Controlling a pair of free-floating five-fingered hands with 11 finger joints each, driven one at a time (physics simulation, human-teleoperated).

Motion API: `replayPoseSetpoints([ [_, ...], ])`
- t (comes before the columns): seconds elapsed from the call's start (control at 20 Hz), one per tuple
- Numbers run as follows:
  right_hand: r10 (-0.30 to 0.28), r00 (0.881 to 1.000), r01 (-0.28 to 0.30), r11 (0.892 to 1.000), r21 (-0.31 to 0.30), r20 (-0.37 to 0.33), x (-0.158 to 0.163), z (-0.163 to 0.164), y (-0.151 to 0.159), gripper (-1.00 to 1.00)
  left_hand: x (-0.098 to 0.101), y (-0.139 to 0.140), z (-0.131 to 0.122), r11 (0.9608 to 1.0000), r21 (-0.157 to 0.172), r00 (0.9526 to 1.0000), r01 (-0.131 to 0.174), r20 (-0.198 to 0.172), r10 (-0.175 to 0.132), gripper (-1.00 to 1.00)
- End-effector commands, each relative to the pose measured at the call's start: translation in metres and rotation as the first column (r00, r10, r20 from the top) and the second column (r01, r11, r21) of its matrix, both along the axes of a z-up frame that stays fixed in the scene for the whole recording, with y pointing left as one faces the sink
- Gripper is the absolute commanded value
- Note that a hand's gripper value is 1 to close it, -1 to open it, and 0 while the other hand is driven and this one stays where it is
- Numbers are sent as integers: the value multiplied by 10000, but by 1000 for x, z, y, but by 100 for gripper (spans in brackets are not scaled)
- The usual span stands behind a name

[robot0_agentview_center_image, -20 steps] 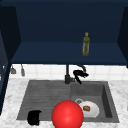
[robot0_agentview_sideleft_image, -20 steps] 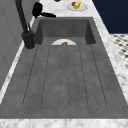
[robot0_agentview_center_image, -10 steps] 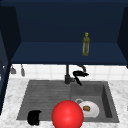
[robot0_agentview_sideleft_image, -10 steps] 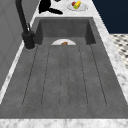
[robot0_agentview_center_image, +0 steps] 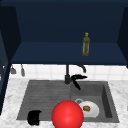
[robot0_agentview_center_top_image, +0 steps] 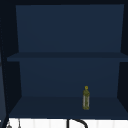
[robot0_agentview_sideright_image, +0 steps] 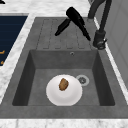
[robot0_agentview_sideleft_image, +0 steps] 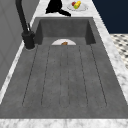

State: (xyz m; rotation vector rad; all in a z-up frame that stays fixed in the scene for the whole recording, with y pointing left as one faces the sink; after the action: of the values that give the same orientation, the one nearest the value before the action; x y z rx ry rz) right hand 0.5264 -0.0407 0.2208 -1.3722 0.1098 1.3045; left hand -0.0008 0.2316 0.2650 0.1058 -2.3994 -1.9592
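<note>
My right hand point(robot0_agentview_center_image: 78, 78) hangs open in the air beside the black faucet point(robot0_agentview_center_image: 67, 75), fingers straight and pointing down toward the basin. In the right side view this hand point(robot0_agentview_sideright_image: 73, 18) hovers over the drainboard's edge, close to the faucet point(robot0_agentview_sideright_image: 100, 32). A white plate point(robot0_agentview_sideright_image: 72, 96) lies in the basin with a brown piece of food point(robot0_agentview_sideright_image: 63, 84) on it. My left hand point(robot0_agentview_center_image: 35, 117) is at the drainboard's front left corner. A large red ball point(robot0_agentview_center_image: 67, 115) shows at the sink's front edge, between the left hand and the plate point(robot0_agentview_center_image: 94, 112).
An olive glass bottle point(robot0_agentview_center_top_image: 86, 98) stands on the lower shelf of the dark blue cabinet above the sink. A small plate point(robot0_agentview_sideleft_image: 83, 7) of fruit sits on the counter past the basin. The ribbed drainboard point(robot0_agentview_sideleft_image: 65, 77) lies left of the basin. Utensils point(robot0_agentview_center_image: 22, 71) hang on the wall at left.
</note>
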Motion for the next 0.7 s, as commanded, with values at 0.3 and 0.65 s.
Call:
replayPoseSetpoints([
  [0.3, 323, 9973, -325, 9995, 33, 657, -40, -1, -4, -100, 0, 0, 0, 10000, 0, 10000, 0, 0, 0, 0],
  [0.65, 99, 9898, -159, 9990, 412, 1424, -60, -1, -4, -100, 0, 0, 0, 10000, 0, 10000, 0, 0, 0, 0],
])
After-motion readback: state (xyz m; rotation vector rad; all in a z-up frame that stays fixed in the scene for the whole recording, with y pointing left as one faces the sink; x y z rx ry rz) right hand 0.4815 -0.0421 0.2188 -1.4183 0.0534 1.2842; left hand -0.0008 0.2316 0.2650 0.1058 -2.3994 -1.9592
